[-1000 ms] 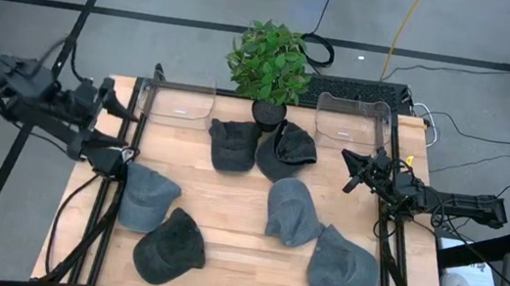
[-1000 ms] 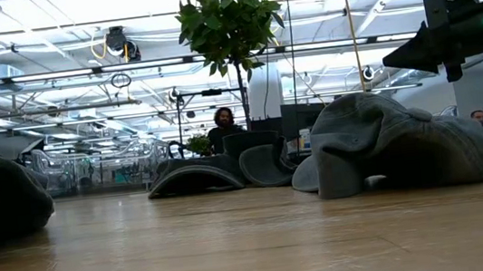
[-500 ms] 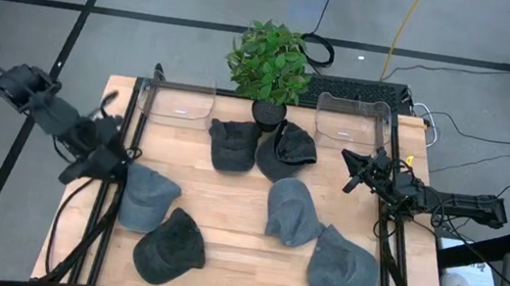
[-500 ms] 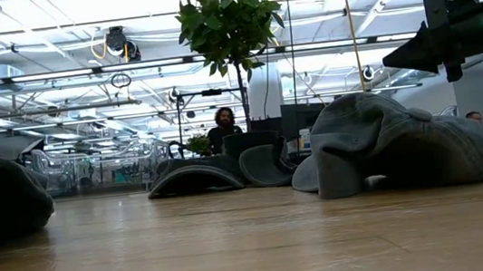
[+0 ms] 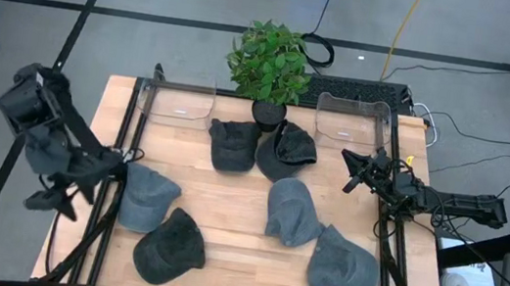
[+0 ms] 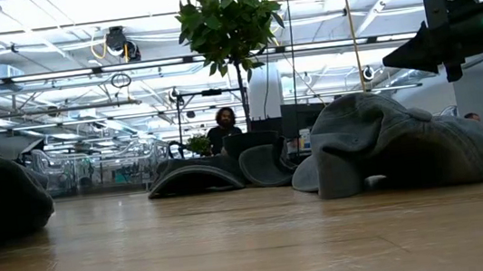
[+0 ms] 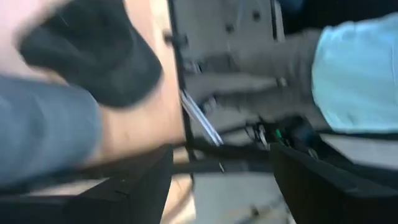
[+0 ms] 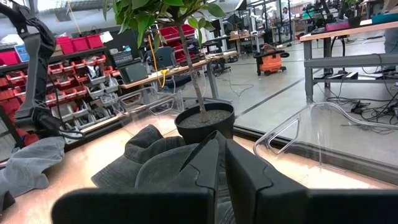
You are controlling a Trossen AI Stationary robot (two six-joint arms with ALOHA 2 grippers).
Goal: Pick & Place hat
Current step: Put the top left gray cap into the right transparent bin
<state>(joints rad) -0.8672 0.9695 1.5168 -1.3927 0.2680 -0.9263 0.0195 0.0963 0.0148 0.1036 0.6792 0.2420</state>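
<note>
Hats lie scattered over a wooden table [image 5: 228, 199] seen from above: two dark ones [image 5: 233, 144] and [image 5: 289, 150] at upper centre beside a potted plant [image 5: 268, 64], two grey-blue ones [image 5: 291, 211] and [image 5: 342, 263] at lower right, and a grey-blue hat [image 5: 145, 197] with a darker hat [image 5: 169, 246] at lower left. Two clear bins [image 5: 179, 101] and [image 5: 350, 119] stand along the table's upper edge. At the frame's left, the left gripper [image 5: 59, 188] hangs off the table's edge, just left of the grey-blue hat, its fingers spread and holding nothing. At the right edge of the table, the right gripper [image 5: 350, 171] waits with fingers pressed together, empty, pointing toward the dark hats. In the level view, a person [image 6: 224, 124] sits in the room beyond the table.
</note>
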